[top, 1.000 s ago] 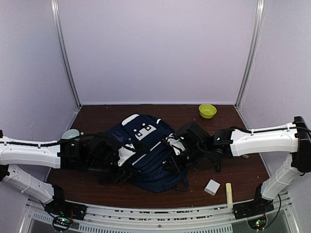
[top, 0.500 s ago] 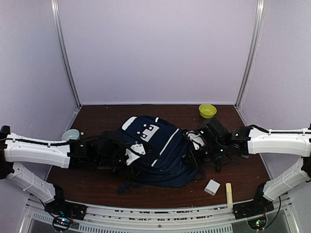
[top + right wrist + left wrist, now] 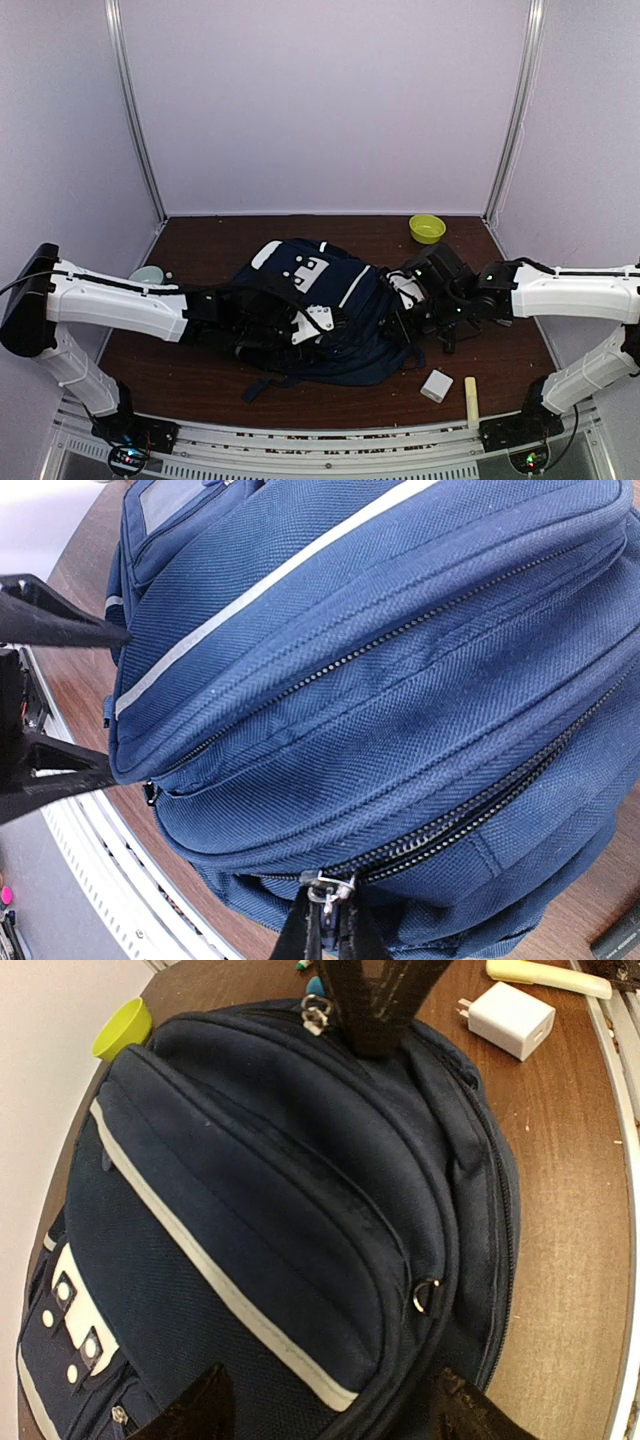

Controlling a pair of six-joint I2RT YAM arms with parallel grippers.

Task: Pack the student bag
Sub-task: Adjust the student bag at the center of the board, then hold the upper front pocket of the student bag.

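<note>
The navy-blue student bag [image 3: 330, 300] with a white stripe lies flat mid-table. It fills the left wrist view [image 3: 270, 1200] and the right wrist view [image 3: 380, 660]. My left gripper [image 3: 312, 326] is open, its fingertips [image 3: 195, 1412] spread wide just over the bag's striped front pocket, holding nothing. My right gripper [image 3: 405, 292] is at the bag's right end, shut on a metal zipper pull [image 3: 330, 890] of the main zip. That pull and the right fingers also show in the left wrist view [image 3: 318, 1012]. The main zip is partly open.
A green bowl [image 3: 427, 228] stands at the back right. A white charger [image 3: 436, 385] and a pale yellow stick [image 3: 470, 398] lie near the front right edge. A pale round dish [image 3: 147, 274] sits at the left by my left arm.
My left arm has reached further right, over the bag's front. The bag was dragged back and to the right a second ago. The right gripper has kept its grip and barely moved.
</note>
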